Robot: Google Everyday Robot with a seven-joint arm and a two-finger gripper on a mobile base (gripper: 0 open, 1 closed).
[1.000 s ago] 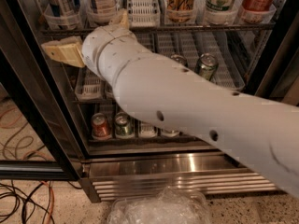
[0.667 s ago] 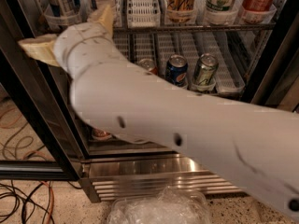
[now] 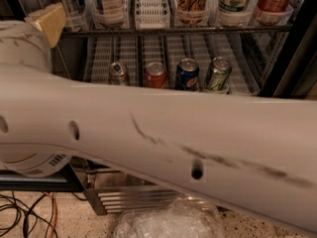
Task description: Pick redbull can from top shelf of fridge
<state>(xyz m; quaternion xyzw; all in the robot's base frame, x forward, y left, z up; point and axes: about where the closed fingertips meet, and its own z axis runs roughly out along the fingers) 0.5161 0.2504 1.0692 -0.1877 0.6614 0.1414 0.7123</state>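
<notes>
The redbull can (image 3: 118, 73) is slim with a shiny silver top. It stands at the left of a row of cans on the wire shelf (image 3: 101, 58) with white slotted lanes inside the fridge (image 3: 292, 48). A shorter red can (image 3: 156, 75), a blue Pepsi can (image 3: 187, 73) and a green can (image 3: 217, 73) stand to its right. My white arm (image 3: 163, 133) crosses the whole view in front of the fridge. My gripper (image 3: 47, 21) shows only as a tan part at the top left, up and left of the redbull can and apart from it.
A higher rack (image 3: 173, 29) carries bottles and a white slotted lane (image 3: 151, 4). The stainless base grille (image 3: 129, 197) sits low. Crumpled clear plastic (image 3: 168, 222) lies on the floor in front, and cables (image 3: 25, 214) lie at the bottom left.
My arm has swung left and nearer the camera and now fills the lower view. The gripper moved to the top left corner. The row of cans has come into sight.
</notes>
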